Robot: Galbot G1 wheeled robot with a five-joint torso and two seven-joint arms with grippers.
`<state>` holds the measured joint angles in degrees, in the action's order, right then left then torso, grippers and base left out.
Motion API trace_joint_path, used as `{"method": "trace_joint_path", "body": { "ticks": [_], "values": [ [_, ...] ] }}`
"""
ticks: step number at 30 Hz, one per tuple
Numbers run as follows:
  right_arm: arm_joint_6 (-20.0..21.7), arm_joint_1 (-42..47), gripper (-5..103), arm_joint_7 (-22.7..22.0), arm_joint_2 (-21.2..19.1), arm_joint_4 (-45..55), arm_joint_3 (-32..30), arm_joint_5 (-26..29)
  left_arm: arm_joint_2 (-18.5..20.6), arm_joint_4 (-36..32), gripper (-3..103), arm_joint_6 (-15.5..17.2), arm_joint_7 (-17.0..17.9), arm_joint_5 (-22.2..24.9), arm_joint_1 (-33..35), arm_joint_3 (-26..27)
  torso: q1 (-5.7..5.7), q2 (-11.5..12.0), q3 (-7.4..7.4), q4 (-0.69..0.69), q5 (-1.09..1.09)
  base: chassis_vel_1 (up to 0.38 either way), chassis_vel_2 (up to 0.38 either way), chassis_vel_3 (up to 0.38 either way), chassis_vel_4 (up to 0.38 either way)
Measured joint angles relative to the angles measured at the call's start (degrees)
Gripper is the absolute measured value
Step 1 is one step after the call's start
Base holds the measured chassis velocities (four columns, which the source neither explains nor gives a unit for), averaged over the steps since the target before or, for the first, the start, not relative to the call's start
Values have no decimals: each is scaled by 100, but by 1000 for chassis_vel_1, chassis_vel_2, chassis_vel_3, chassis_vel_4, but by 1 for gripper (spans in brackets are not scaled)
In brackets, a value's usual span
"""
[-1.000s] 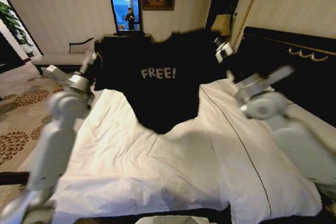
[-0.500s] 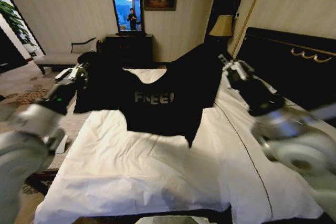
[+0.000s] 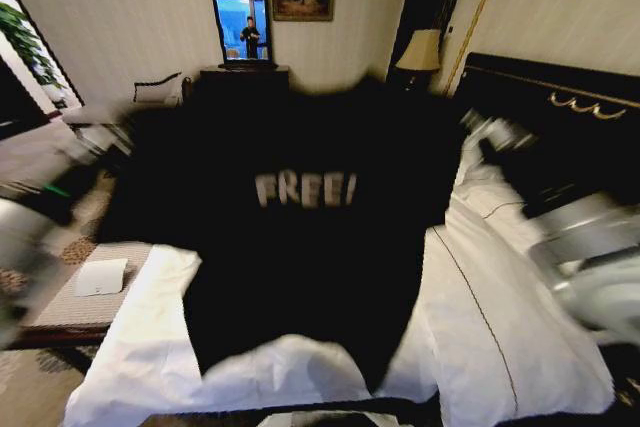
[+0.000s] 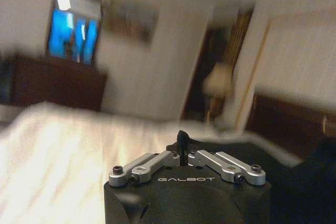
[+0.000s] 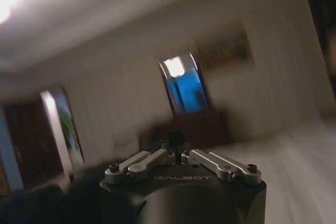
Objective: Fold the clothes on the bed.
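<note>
Folding hasn't really started imo: the black FREE! T-shirt (image 3: pixel 300 237) hangs spread out in the air over the white bed (image 3: pixel 500 337), left gripper (image 4: pixel 181 145) and right gripper (image 5: pixel 176 141) each pinched closed on a shoulder, no fold made yet.

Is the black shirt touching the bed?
Not touching. In the head view the shirt hangs spread out, and its bottom edge hangs free above the white bed.
</note>
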<state>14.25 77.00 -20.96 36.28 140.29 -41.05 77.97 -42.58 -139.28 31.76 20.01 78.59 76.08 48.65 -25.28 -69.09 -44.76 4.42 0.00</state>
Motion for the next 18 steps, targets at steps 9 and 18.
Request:
{"method": "trace_joint_path", "body": {
  "ticks": [9,18],
  "values": [
    [151,-1359,1,-129,878,-3094,3139,-983,-1374,3358,2,-488,-405,-2599,-1644,-3730,-3,2,-3,-1,-1,0,0,0,0],
    [-430,-2122,1,464,1398,-4758,3716,-1656,-2146,5100,2,-1078,-658,-3040,-2533,-4099,-1,1,0,-2,-1,0,0,0,0]
  ]
}}
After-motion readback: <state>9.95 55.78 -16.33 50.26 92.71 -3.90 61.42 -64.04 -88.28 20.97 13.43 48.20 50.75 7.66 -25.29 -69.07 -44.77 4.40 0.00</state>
